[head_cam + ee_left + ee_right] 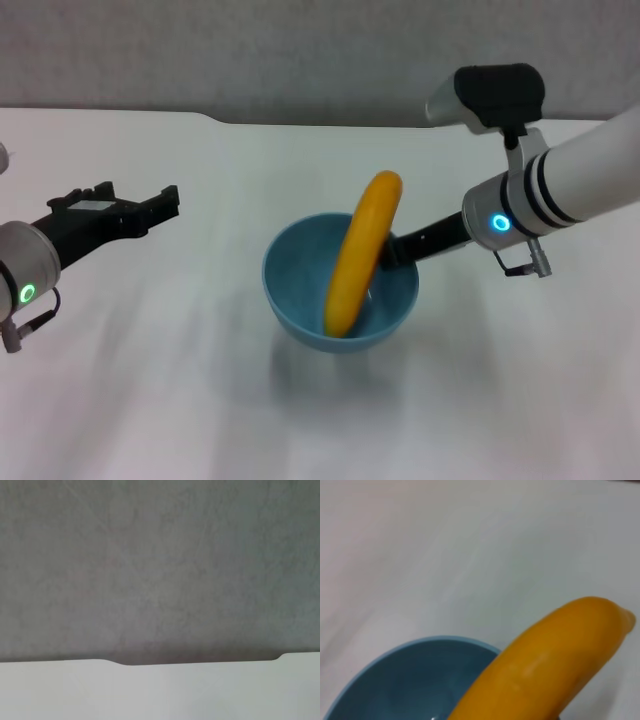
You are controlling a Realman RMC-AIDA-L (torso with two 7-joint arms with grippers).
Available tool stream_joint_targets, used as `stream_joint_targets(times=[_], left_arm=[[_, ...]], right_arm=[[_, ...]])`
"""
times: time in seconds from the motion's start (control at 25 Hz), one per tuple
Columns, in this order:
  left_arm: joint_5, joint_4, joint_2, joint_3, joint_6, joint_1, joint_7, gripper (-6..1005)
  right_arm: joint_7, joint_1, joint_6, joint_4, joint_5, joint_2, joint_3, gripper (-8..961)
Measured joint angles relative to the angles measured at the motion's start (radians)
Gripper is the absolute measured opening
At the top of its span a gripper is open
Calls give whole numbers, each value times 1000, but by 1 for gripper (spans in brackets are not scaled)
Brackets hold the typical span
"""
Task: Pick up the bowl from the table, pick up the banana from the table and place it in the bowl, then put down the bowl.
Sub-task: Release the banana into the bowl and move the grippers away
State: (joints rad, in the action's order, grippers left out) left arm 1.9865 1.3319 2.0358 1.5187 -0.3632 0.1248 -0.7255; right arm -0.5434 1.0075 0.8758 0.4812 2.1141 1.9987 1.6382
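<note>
From the head camera I see the bowl near the middle of the white desk, with the banana standing steeply in it, lower end down inside the bowl and upper end rising past the rim toward 1 o'clock. My right gripper reaches in from 3 o'clock, its dark end meeting the bowl's rim just behind the banana; the banana hides the jaws there, so I cannot tell what they hold, but they are nearly shut on something. My left gripper hangs at 9 o'clock, well apart from the bowl, its jaws spread with nothing between them.

On the left wrist camera I get only the far edge of the desk with its shallow notch, and a grey wall behind.

On the right wrist camera the banana fills the near foreground, lying across the bowl, whose glossy blue inside shows beside it, with bare desk beyond.
</note>
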Motion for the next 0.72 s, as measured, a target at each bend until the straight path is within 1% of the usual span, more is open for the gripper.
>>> stream_joint_targets(times=[0.2, 0.4, 0.52, 0.72], left_arm=[[0, 4, 0, 0, 1, 6, 0, 903], [-2, -1, -1, 1, 6, 7, 1, 903], [-4, -15, 1, 1, 6, 7, 0, 903], [-7, -52, 0, 0, -2, 38, 1, 903]], right_arm=[[-21, 9, -14, -62, -5, 9, -13, 108], [-60, -6, -21, -79, -42, 19, -31, 110], [-72, -16, -37, -81, -78, 20, -67, 111], [-79, -38, -62, -81, -151, 20, -159, 114]])
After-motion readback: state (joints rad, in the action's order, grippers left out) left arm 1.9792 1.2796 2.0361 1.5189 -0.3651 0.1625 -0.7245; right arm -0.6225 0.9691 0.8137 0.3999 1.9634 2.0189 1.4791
